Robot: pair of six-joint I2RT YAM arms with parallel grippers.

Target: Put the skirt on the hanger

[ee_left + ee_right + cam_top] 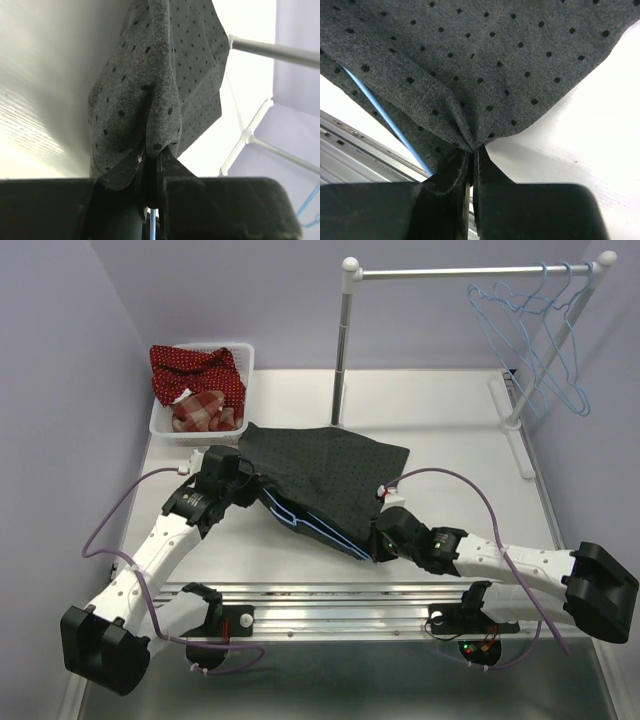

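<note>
The skirt (pixel 325 475) is held by both grippers, its left end lifted off the table (pixel 450 410), just on the near side of the foot of the rack post (pixel 342 350). The hanger (pixel 300 525), a light-blue wire, shows along the skirt's near edge, partly covered by cloth. How far it is threaded inside cannot be told. This edge, the long axis, runs on a diagonal from near-left of the post to farther near-right of it.

The left gripper (pixel 248 483) is clenched on a fold of skirt at the end of that axis closer to the post. The right gripper (pixel 383 537) pinches the cloth at the opposite end, with the blue wire passing just beside its fingers in the wrist view. Each arm thus holds one end, so the next move probably needs both ends to travel together along the diagonal.

Spare hangers (pixel 540 330) hang from the rail far to the right of the post. A white basket (pixel 160 425) with red and plaid cloth stands to its left. No brand, label or writing is legible.
</note>
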